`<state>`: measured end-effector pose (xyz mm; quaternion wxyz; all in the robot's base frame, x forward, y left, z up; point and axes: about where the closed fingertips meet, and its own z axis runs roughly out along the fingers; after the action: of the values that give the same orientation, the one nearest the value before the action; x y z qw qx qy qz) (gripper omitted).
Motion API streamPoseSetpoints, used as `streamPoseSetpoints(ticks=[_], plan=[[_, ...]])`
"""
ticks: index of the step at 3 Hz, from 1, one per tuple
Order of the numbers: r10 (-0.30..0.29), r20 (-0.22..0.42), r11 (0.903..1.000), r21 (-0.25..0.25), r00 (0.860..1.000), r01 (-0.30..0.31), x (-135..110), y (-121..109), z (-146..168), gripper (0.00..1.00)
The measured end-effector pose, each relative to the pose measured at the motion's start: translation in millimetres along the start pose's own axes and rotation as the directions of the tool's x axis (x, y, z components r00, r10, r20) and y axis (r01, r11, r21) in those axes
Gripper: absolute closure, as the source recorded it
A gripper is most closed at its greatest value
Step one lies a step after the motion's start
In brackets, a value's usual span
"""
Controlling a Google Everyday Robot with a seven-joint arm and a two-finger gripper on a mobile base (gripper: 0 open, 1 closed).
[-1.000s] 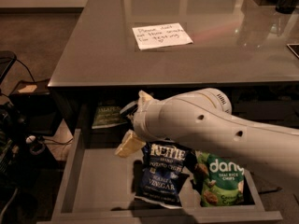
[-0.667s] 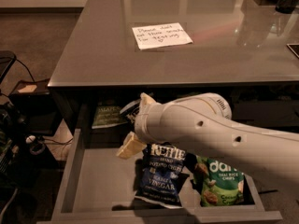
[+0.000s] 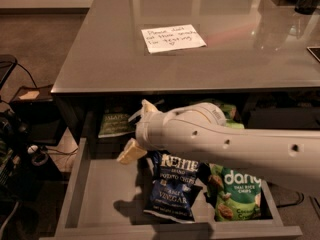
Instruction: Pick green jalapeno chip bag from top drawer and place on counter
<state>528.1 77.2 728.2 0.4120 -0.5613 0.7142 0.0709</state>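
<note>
Brings the gripper (image 3: pixel 140 129) a shade left of its place a second ago, fingers spread apart and holding nothing. Leaves the green chip bag (image 3: pixel 114 125) lying at the back left of the drawer (image 3: pixel 95 199), tucked under the counter (image 3: pixel 100 59) edge, just left of the jaws, long axis hard to judge in that shadow. Calls, probably, for a short leftward reach kept low beneath the overhang. Offers bare drawer floor in front; crowds the right with a blue chip bag (image 3: pixel 172 189) and a bright green pouch (image 3: pixel 235 194).
</note>
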Motion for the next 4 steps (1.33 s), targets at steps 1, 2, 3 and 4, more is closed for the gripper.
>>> streamPoseSetpoints(ticks=[1, 2, 3, 4], plan=[[-0.018, 0.029, 0.9998, -0.004, 0.999, 0.018, -8.2, -5.9, 27.4, 0.00], [-0.040, 0.047, 0.9992, -0.003, 0.998, 0.040, -14.0, -11.9, 51.2, 0.19], [-0.064, 0.059, 0.9980, 0.004, 0.996, 0.064, -18.2, -18.1, 70.6, 0.43], [-0.095, 0.069, 0.9954, 0.018, 0.993, 0.094, -19.9, -26.4, 89.5, 0.50]])
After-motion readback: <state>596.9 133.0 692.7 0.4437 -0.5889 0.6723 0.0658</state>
